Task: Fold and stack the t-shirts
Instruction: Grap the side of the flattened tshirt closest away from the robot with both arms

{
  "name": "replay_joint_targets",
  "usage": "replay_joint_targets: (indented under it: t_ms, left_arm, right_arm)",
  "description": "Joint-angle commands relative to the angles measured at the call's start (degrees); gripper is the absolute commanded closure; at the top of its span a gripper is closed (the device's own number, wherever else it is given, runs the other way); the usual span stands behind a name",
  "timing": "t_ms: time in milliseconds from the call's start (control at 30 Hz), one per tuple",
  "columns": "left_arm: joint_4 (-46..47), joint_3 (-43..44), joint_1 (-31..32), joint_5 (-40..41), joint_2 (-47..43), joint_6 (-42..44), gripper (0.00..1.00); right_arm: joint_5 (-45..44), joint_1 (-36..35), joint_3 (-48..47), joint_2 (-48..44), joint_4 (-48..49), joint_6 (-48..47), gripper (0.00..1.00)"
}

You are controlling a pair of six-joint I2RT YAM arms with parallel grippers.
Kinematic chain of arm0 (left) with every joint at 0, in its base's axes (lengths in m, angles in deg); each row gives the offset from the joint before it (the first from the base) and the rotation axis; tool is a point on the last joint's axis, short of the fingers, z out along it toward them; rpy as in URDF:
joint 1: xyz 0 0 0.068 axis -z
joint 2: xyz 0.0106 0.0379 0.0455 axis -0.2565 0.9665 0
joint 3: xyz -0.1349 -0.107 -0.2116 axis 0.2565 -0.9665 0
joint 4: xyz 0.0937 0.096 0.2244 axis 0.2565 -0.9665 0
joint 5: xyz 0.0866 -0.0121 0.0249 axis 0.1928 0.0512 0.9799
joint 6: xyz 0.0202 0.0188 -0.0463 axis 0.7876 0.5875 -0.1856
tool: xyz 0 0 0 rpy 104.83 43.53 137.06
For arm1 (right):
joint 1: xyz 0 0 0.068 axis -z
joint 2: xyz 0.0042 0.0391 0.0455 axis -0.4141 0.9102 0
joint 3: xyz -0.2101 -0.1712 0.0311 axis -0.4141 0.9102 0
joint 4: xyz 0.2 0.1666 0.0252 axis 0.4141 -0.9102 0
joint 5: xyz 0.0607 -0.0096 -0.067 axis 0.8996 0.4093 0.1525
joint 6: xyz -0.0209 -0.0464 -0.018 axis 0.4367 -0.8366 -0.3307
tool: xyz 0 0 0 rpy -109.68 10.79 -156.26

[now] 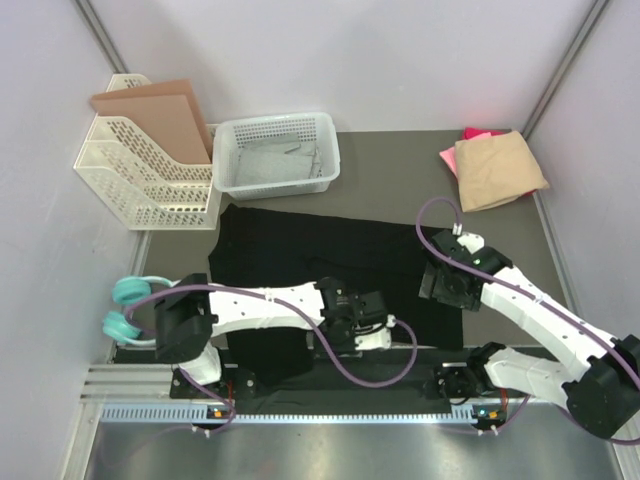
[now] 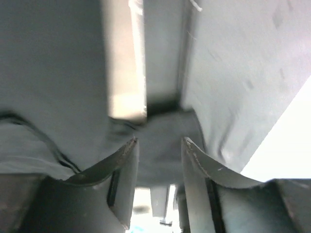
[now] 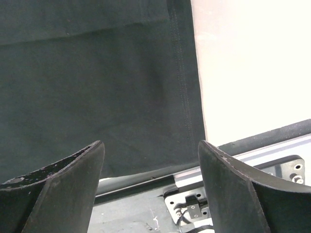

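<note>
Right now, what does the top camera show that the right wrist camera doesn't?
Only the top view: the tan shirt lying on the pink shirt at the far right, the white mesh basket and the cardboard sheets. Only the right wrist: the hem stitching, and the right gripper up close, jaws wide with nothing between. Both: the black shirt spread on the table.

Top external: looks steeply down from high behind the near edge at 6 o'clock, takes in the whole worktop (image 1: pixel 390 165). Wrist views: hang close over the black t-shirt (image 1: pixel 330 250), share it with the overhead; right wrist catches its side hem at 3 o'clock.
</note>
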Motion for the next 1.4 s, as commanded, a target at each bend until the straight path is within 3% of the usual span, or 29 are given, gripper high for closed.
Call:
replay_joint_targets:
  t_ms: [0, 33, 200, 333, 400, 533, 667, 800, 967, 1200, 1367]
  left_arm:
    - [3.7, 1.04, -5.25, 7.25, -2.86, -6.77, 0.55]
    - [4.4, 0.77, -6.32, 8.91, -3.65, -8.17, 0.54]
    - [14.56, -5.96, -13.69, 32.15, -12.26, -7.31, 0.66]
    - [26.95, -20.64, -19.25, 35.9, -26.46, 5.13, 0.64]
    - [28.49, -29.5, -19.43, 35.9, -29.92, 9.11, 0.64]
    - [24.64, -36.14, -19.43, 32.93, -33.79, 10.54, 0.65]
    - [18.23, -34.39, -20.13, 27.21, -36.09, 8.69, 0.63]
    - [18.47, -35.0, -20.13, 25.89, -37.23, 8.43, 0.62]
    - [17.25, -29.58, -19.61, 17.4, -35.66, 7.72, 0.61]
    - [13.03, -18.22, -9.16, 9.57, -22.67, 5.53, 0.62]
    - [11.09, -19.7, 1.65, 7.52, -18.78, 8.68, 0.62]
  right_arm:
    - [-2.03, -0.87, -3.17, -0.81, -1.76, -0.39, 0.21]
    - [-2.03, -0.87, -3.09, -0.99, -1.76, -0.3, 0.21]
    - [-1.77, -0.87, -2.65, -0.11, -0.53, -0.39, 0.2]
    - [-1.68, -0.87, -2.82, 0.59, 0.53, -0.83, 0.2]
    - [-1.68, -0.78, -2.82, 0.86, 0.7, -0.83, 0.19]
    - [-1.68, -0.7, -2.47, 1.38, 0.27, -0.13, 0.19]
    - [0.42, -1.13, 2.34, 0.25, 1.14, 3.11, 0.2]
    - [2.97, -3.4, 7.45, -0.46, 4.56, 6.8, 0.2]
    - [5.35, -8.42, 8.95, 5.68, 10.54, 9.89, 0.21]
    - [5.08, -14.14, 6.76, 14.74, 14.67, 11.65, 0.2]
    - [4.47, -14.14, 6.76, 12.38, 13.19, 12.71, 0.2]
